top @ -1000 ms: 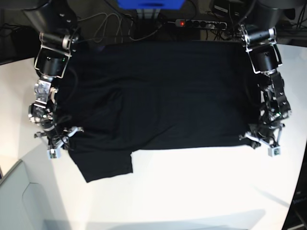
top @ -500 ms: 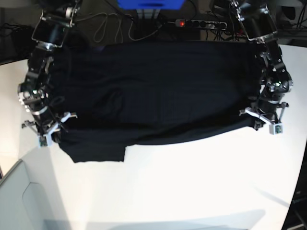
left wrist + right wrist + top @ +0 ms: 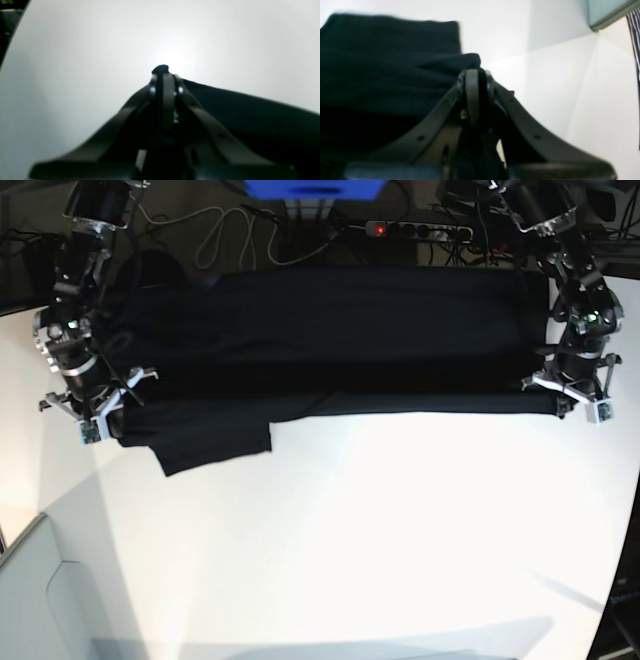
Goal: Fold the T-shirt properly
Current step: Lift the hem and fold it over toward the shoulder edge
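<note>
Two pincers pinch the black T-shirt point(image 3: 330, 340) at its near edge, each one closed tight on a fold of cloth: the left pincer point(image 3: 578, 402) on the base view's right, the right pincer point(image 3: 100, 415) on its left. The shirt stretches plain and dark across the far half of the white worktop point(image 3: 380, 530), a sleeve point(image 3: 215, 445) drooping nearest. A power strip point(image 3: 420, 227) and cables point(image 3: 215, 235) lie behind

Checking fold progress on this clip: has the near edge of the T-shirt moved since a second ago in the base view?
Yes. The T-shirt edge, held by the left gripper and right gripper, has moved toward the power strip at the table's far side.
</note>
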Tool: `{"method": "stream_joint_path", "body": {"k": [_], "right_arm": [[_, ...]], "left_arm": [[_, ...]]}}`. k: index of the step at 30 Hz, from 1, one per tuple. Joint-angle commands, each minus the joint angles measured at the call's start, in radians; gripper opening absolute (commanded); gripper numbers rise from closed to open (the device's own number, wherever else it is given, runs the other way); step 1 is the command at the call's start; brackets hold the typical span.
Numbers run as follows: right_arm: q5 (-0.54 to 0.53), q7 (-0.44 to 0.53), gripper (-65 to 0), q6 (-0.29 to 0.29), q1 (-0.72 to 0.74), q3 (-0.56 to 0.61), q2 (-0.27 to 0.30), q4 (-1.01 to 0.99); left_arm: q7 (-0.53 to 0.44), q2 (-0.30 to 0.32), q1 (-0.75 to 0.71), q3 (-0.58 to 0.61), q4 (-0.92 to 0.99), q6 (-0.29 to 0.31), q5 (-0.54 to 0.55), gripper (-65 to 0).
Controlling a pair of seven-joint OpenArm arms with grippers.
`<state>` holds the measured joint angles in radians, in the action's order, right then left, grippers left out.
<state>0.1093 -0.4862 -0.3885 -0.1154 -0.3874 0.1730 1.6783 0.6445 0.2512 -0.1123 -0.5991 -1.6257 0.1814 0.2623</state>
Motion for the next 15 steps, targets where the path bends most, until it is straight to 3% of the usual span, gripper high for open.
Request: {"method": "stream_joint_path", "body": {"k": [1, 15], "right_arm": [[-0.009, 0.028, -64.8, 0.004, 0.000, -0.006, 0.012, 0.016], [-0.003, 0.024, -64.8, 0.004, -0.093, -0.038, 0.012, 0.016]], "left_arm": [[-0.022, 0.013, -0.013, -0.006, -0.031, -0.001, 0.009, -65.0], [-0.030, 0.009, -0.132, -0.006, -0.028, -0.004, 0.079, -65.0]]}}
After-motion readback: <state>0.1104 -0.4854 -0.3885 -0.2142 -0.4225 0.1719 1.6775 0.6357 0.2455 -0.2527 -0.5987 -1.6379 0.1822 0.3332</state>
